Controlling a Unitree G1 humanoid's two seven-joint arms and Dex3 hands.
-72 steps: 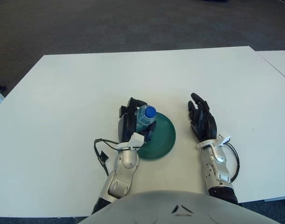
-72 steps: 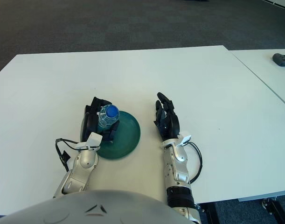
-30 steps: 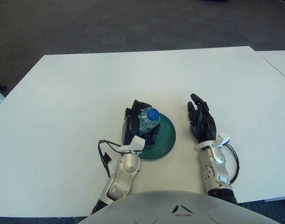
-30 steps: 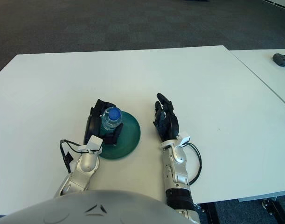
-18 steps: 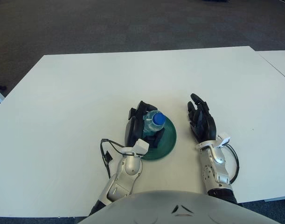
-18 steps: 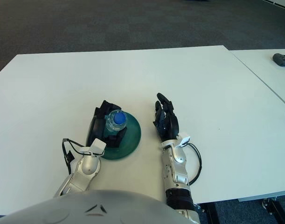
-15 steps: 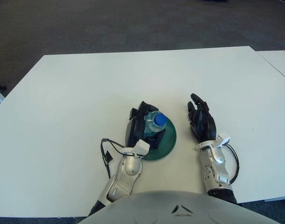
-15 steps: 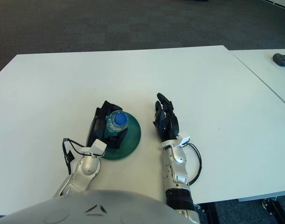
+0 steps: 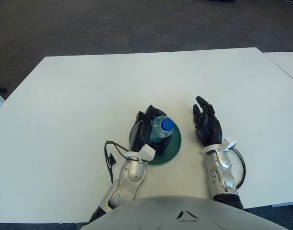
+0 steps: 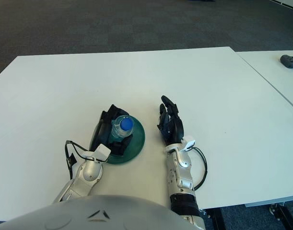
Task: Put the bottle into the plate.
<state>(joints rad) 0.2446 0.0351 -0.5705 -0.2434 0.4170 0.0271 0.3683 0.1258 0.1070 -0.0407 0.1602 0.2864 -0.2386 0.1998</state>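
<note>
A clear bottle with a blue cap [image 9: 164,126] stands over the dark green plate [image 9: 172,143] near the table's middle front. My left hand [image 9: 150,128] is shut on the bottle, its black fingers wrapped around the body from the left and covering most of the plate. Whether the bottle's base touches the plate is hidden. My right hand [image 9: 207,125] shows to the right of the plate, fingers spread and holding nothing.
The white table [image 9: 88,86] stretches wide to the left and back. A second white table [image 10: 275,67] adjoins at the right with a dark object [image 10: 290,61] on it. Dark carpet lies beyond the far edge.
My left hand has carried the bottle to the right, from the plate's left rim to over its middle. The right hand has stayed still.
</note>
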